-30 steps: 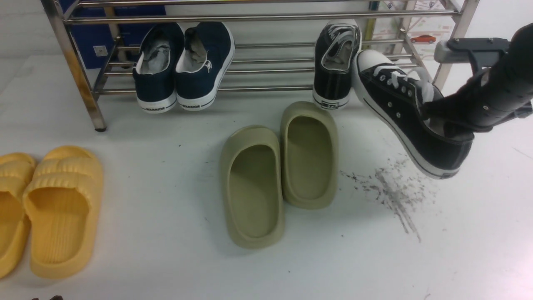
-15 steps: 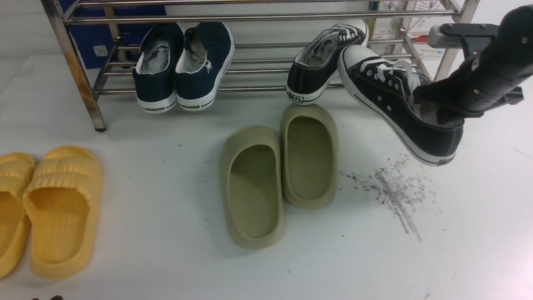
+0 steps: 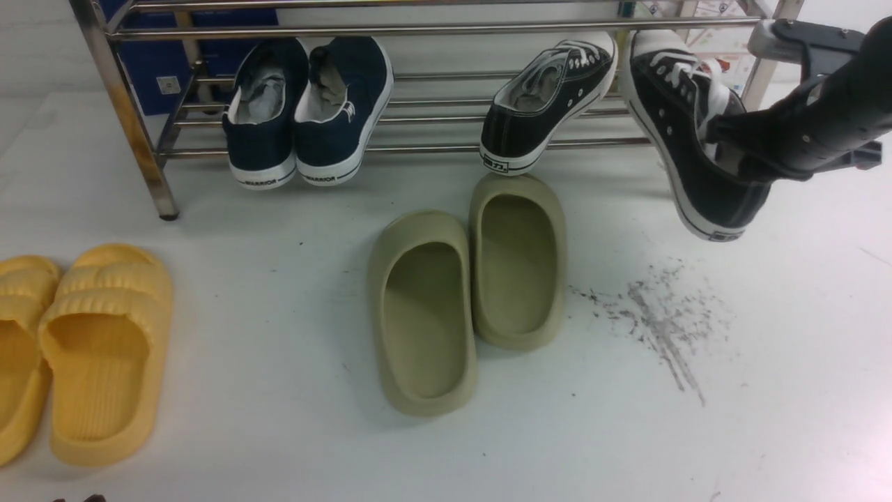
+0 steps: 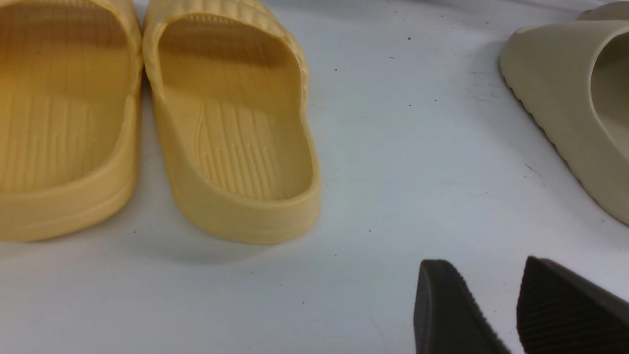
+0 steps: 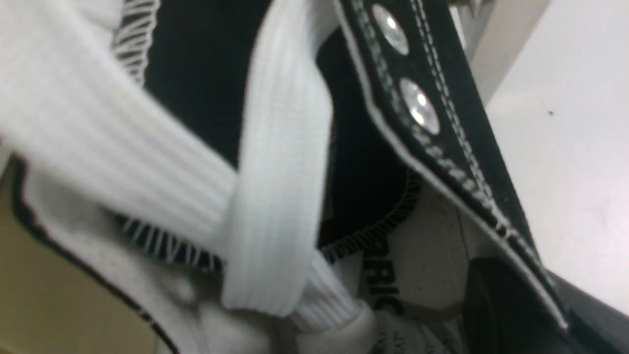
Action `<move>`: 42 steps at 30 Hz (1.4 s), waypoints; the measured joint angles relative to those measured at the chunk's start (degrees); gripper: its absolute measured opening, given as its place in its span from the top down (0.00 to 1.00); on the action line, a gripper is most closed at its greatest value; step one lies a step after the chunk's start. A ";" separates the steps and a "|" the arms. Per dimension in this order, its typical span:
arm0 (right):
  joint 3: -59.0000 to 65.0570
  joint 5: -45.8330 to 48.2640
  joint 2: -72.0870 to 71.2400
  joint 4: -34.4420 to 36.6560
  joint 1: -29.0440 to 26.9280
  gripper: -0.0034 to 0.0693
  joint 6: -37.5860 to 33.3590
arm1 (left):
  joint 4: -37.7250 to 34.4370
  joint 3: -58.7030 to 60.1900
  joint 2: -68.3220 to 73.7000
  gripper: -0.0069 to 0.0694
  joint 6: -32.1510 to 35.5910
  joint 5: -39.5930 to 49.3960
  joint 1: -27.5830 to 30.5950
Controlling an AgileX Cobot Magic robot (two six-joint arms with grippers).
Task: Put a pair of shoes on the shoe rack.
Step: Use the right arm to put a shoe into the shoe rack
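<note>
Front view — right end effector (image 3: 728,150) pinches black sneaker (image 3: 672,132) by its collar, toe ahead for the shoe rack (image 3: 418,31); left end effector (image 4: 484,275) spread.

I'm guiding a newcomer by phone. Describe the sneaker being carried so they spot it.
Find the steel shoe rack at the back, then its right end. The black white-laced sneaker there, unlike its twin resting on the rack, is held up by the right arm.

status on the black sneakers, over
Right gripper shut on one black sneaker, toe at shoe rack. Left gripper open, idle. Other sneaker skewed on rack, close alongside.
</note>
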 joint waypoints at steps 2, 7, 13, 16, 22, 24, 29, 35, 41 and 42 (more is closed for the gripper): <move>0.00 -1.47 0.64 1.17 0.00 0.93 0.05 | 0.00 0.00 0.00 0.60 0.00 0.00 0.00; 0.00 -8.02 3.65 5.83 0.06 0.93 0.15 | 0.00 0.00 0.00 0.60 0.00 0.00 0.00; -0.11 -14.20 6.67 8.01 0.30 0.92 0.22 | 0.00 0.00 0.00 0.60 0.00 0.00 0.00; -0.11 -15.05 7.25 8.91 0.35 0.89 0.22 | 0.00 0.00 0.00 0.60 0.00 0.00 0.00; -0.35 -18.32 7.39 9.70 0.35 0.74 0.28 | 0.00 0.00 0.00 0.60 0.00 0.00 0.00; -0.47 -18.87 7.39 9.64 0.35 0.67 0.28 | 0.00 0.00 0.00 0.60 0.00 0.00 0.00; -0.53 -17.74 5.47 7.40 0.35 0.44 -1.04 | 0.00 0.00 0.00 0.60 0.00 0.00 0.00; -0.59 -9.49 -1.15 4.73 0.35 0.38 -7.24 | 0.00 0.00 0.00 0.60 0.00 0.00 0.00; -0.40 13.56 -5.54 3.67 0.35 0.44 -13.58 | 0.00 0.00 0.00 0.60 0.00 0.00 0.00; -0.28 14.10 -5.54 3.67 0.35 0.45 -13.72 | 0.00 0.00 0.00 0.60 0.00 0.00 0.00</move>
